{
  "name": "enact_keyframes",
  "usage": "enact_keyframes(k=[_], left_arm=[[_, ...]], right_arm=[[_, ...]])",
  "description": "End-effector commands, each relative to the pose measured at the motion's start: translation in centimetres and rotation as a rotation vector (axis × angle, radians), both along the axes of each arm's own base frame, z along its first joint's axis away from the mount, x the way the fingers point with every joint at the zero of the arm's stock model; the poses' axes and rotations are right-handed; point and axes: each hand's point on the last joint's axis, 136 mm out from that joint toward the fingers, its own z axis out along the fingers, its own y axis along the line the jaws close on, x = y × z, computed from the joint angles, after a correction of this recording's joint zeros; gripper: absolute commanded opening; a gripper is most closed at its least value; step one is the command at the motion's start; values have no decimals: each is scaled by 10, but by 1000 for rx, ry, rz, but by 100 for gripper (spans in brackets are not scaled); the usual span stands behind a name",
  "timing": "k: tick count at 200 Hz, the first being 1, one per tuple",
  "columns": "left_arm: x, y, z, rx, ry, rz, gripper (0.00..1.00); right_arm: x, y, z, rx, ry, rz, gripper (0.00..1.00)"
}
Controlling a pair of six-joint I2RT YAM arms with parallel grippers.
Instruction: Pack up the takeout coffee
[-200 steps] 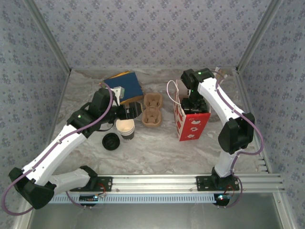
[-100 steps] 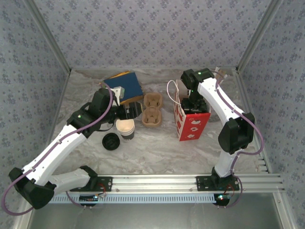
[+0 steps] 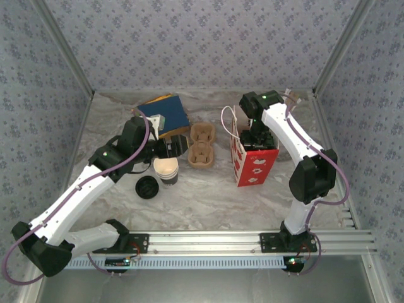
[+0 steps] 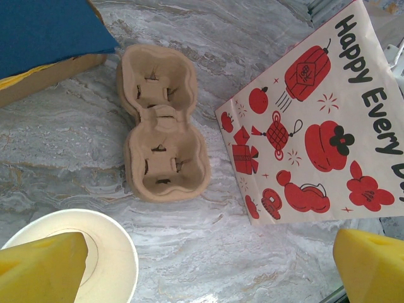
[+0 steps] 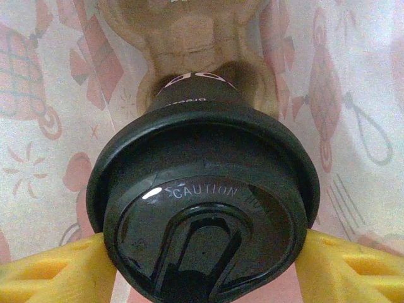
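Marbled table (image 3: 208, 196); bag (image 3: 255, 167) hides coffee (image 5: 202, 208) in right pincer (image 5: 203, 268).

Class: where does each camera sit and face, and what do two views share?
Top external: above and behind, facing down at the table; both arms show.
Left wrist: faces down at cup carrier and paper bag; own fingertips show.
Right wrist: faces the lidded cup between its fingers.
Shared: carrier and bag, top and left wrist.

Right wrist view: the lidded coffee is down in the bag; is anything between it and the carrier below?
Nothing visible does. The right gripper holds the lidded coffee inside the paper bag, with the pulp carrier just beyond it. The coffee itself hides the pocket directly under it, so that spot cannot be checked.
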Motion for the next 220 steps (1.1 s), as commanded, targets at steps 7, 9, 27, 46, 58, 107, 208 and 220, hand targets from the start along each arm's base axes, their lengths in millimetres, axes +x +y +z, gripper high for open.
enact_keyframes(k=[7,9,27,46,58,107,208,220], left_arm=[[0,0,12,-24,-19,3,100],[0,1,12,-23,-18,4,100],[0,0,11,-22,-19,3,100],[1,-1,12,-23,-20,2,100],[1,-1,11,-22,-19,2,100],[2,-1,11,-20,-18,-1,100],[2,-2,12,-19,-21,-3,100],[2,-2,12,-18,-20,-4,100]], right_arm=[[-5,-9,4,-20,4,4,72],[-5,-9,4,-19,4,3,72],[-5,-10,4,-22,5,3,72],[-5,-11,4,-22,4,1,72],[-5,-11,4,-20,4,0,72],[-5,-12,3,-21,5,-3,72],[-3,-11,2,-17,3,-6,72],[-3,-11,3,-17,2,-5,72]])
